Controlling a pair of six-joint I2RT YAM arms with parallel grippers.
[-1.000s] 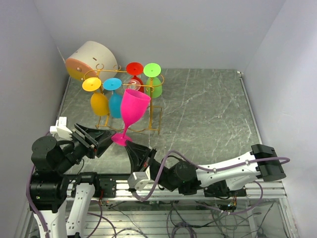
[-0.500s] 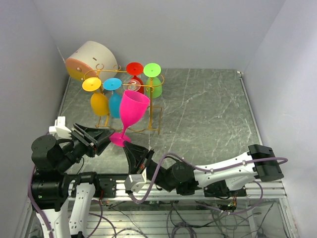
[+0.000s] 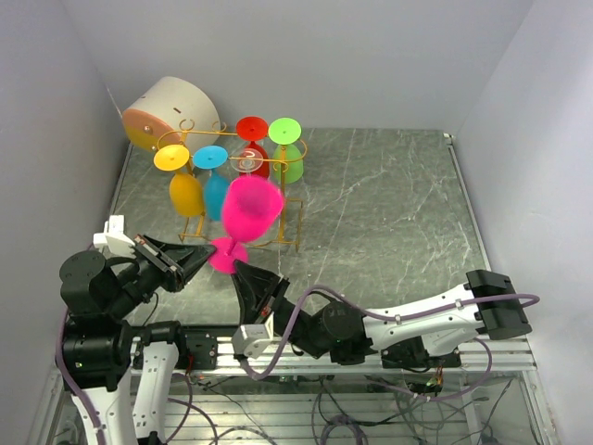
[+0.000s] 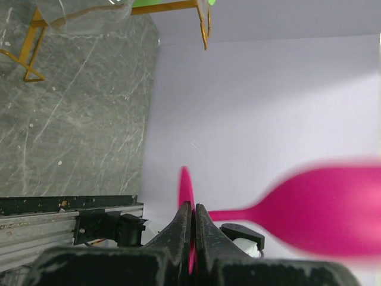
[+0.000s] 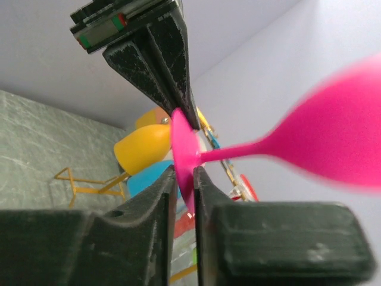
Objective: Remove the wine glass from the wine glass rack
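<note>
Left gripper (image 3: 208, 257) pinches and right gripper (image 3: 239, 269) is opening around the round foot of the pink wine glass (image 3: 248, 209), its blurred bowl tilted up near the gold wire rack (image 3: 278, 245).

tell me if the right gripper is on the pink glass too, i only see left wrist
observer: yes, the right gripper is opening around the foot of the pink wine glass, opposite the left gripper.
operator: where's the bowl vs the rack
observer: from the top camera it overlaps the gold wire rack's near side; gap unclear.
operator: anything left on it
observer: yellow glass, blue glass, red glass and green glass hang foot-up.
</note>
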